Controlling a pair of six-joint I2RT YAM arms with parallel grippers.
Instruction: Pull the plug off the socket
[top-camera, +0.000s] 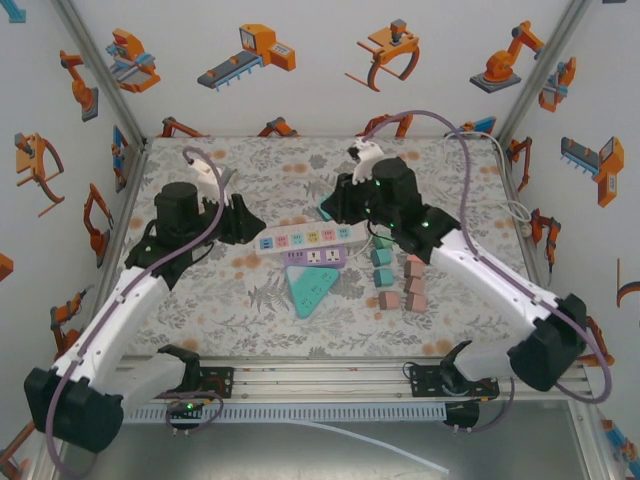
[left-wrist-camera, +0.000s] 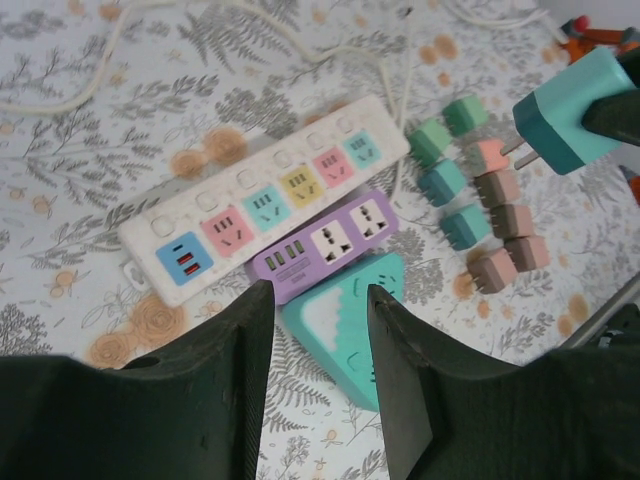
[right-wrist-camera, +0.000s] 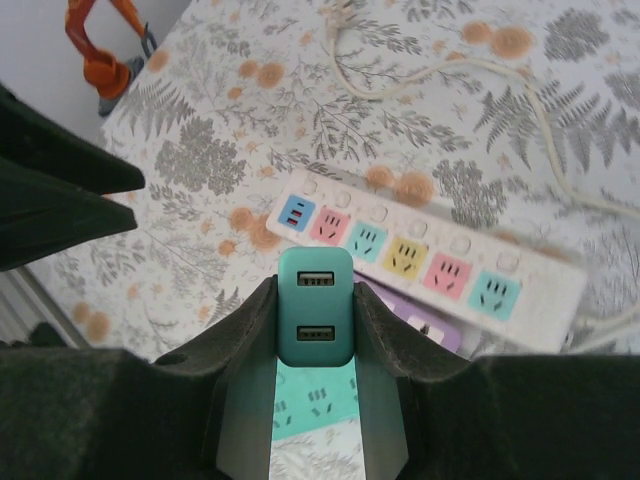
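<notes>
A teal plug (right-wrist-camera: 315, 305) with two USB ports sits pinched between the fingers of my right gripper (right-wrist-camera: 315, 288). In the left wrist view that teal plug (left-wrist-camera: 570, 115) hangs in the air with its bare prongs clear of any socket. Beneath it lie the white socket strip (top-camera: 310, 237), a purple socket block (top-camera: 315, 257) and a teal triangular socket (top-camera: 310, 288). My left gripper (left-wrist-camera: 318, 290) hovers by the left end of the white socket strip, its fingers slightly apart with nothing between them.
Several loose small plugs (left-wrist-camera: 480, 200), green, teal and pink, lie in rows right of the sockets. The strip's white cable (right-wrist-camera: 480, 75) runs off toward the back of the flowered table (top-camera: 200, 310). Enclosure walls stand on three sides.
</notes>
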